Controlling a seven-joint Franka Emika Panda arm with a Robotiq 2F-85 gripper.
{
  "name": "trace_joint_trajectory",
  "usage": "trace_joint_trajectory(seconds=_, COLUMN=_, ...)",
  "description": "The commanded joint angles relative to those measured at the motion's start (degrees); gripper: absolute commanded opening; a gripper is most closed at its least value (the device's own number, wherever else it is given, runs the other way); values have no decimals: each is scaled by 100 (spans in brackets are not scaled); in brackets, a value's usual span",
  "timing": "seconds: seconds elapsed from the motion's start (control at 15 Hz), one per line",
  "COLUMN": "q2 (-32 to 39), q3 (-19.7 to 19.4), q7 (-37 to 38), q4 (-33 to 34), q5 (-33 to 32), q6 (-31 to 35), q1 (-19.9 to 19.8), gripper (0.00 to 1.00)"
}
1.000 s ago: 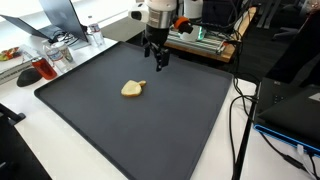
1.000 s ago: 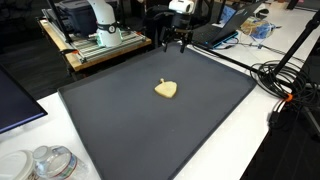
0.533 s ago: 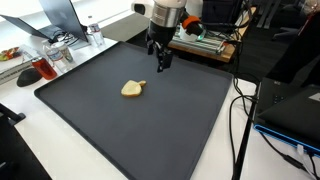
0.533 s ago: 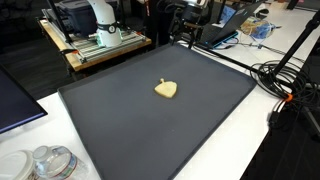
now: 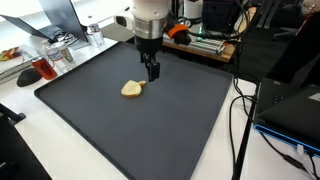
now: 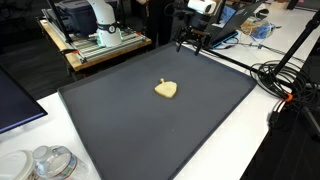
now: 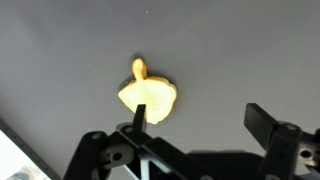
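We hang our fingers [image 7: 140, 116] spread apart, wide enough to clear the yellow piece [image 7: 160, 94] lying flat on the worktop [image 7: 240, 50]

Covered by a finger [image 7: 140, 115] of the gripper [image 7: 198, 112] in the wrist view: part of the lower edge of the yellow pear-shaped piece [image 7: 150, 95]. Impossible to tell there whether touching or hanging above. Cut off by that view's bottom edge: the gripper's body. Clipped and blurred in its lower left corner: a pale strip [image 7: 12, 160]. Cropped at the top in both exterior views: the arm [image 5: 150, 10].
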Motion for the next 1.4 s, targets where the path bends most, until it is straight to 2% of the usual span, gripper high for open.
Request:
trace_joint_trajectory(seconds=0.0, q2=483, q3=-21, q7=-497, q4=795, q5=444, q6=-400, q1=-232, gripper=100)
trace_joint_trajectory(seconds=0.2, q2=762, q3=-70, q7=-744, q4=1298, q5=744, q6=-685, q1=-378, gripper=100)
trace_joint_trajectory(seconds=0.73, q2=1713, q3=-222, q7=-975, q4=3098, q5=1135, q6=-2139, q1=-564, gripper=100)
trace_joint_trajectory(seconds=0.93, q2=2069, q3=-225, q7=-1320, q4=3715, q5=1276, q6=-2545, q1=-700, gripper=100)
trace_joint_trajectory(seconds=1.07, q2=2280, q3=-235, q7=-1597, q4=4029, q5=1378, q6=-2687, q1=-819, gripper=100)
trace_joint_trajectory(seconds=1.33, q2=2492, q3=-213, q7=-2491, q4=4285, q5=1600, q6=-2477, q1=-1159, gripper=100)
